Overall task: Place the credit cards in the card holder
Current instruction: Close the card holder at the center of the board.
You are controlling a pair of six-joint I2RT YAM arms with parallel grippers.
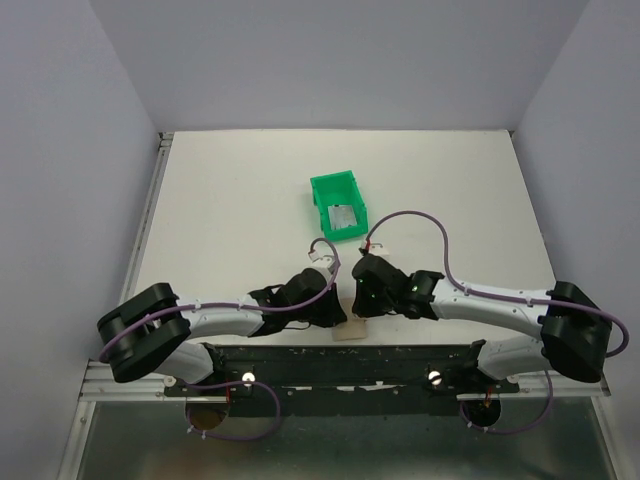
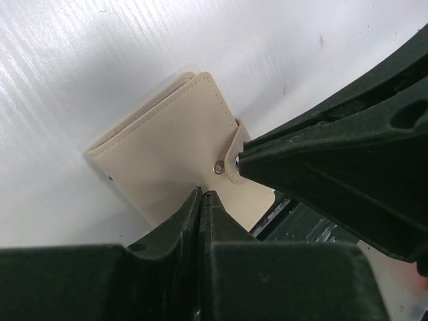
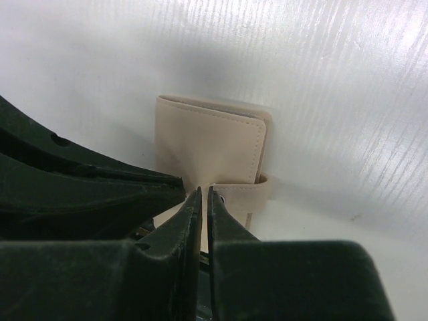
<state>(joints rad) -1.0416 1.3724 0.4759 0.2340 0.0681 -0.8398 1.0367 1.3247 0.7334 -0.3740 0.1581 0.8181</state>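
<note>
The closed card holder [image 2: 167, 140] lies flat. The left gripper [image 2: 202, 195], fingers together, seemingly steadies it. The right gripper [image 3: 204, 192] has its closed fingertips at the unsnapped strap [image 3: 244, 190]. Beyond it, credit cards [image 1: 343, 220] sit in a green bin [image 1: 322, 186].

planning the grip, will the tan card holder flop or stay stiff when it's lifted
Probably bendy: the card holder looks like soft stitched material. Likely light, being thin and flat. Its snap strap is already undone.
</note>
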